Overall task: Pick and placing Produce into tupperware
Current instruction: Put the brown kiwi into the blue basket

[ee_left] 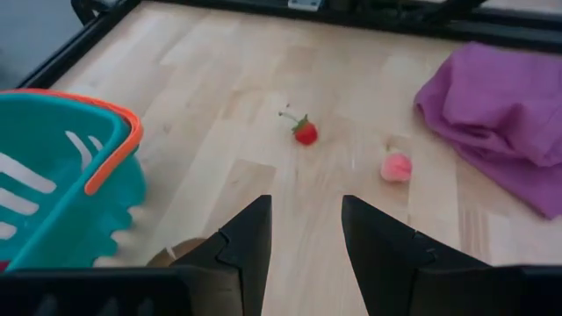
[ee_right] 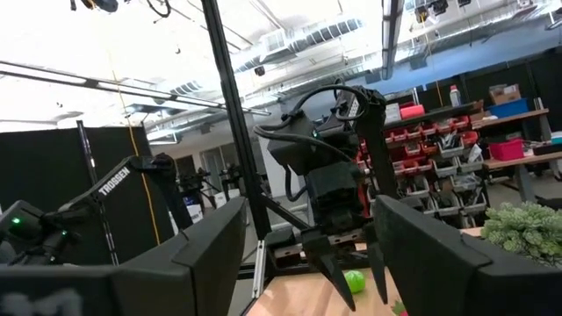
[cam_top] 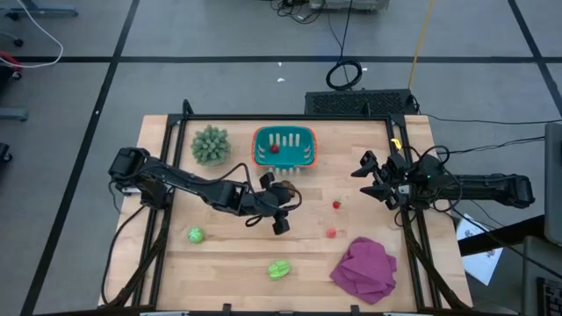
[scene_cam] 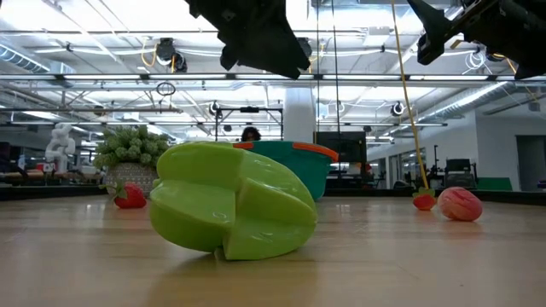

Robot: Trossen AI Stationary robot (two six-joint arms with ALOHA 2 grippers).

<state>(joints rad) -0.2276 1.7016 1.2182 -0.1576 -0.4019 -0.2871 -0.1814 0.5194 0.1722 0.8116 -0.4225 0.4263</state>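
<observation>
While the left gripper (cam_top: 279,221) hung above mid-table, fingers parted and holding nothing, the right gripper (cam_top: 369,171) waited near the right edge, fingers spread wide and empty. Tupperware (cam_top: 284,147): far centre, one red piece (cam_top: 274,148) inside. Outside it: three small red pieces (cam_top: 336,204) (cam_top: 331,233), two green pieces (cam_top: 195,234) (cam_top: 279,269), a brown piece (ee_left: 176,253) beside the tub. Magenta cloth (cam_top: 364,269): near right.

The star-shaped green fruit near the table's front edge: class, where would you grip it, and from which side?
Grip the green fruit across its middle, fingers seated in two opposite grooves between the ridges, coming straight down from above. It lies tilted on its side with open table all round, so probably nothing blocks a top approach.
</observation>
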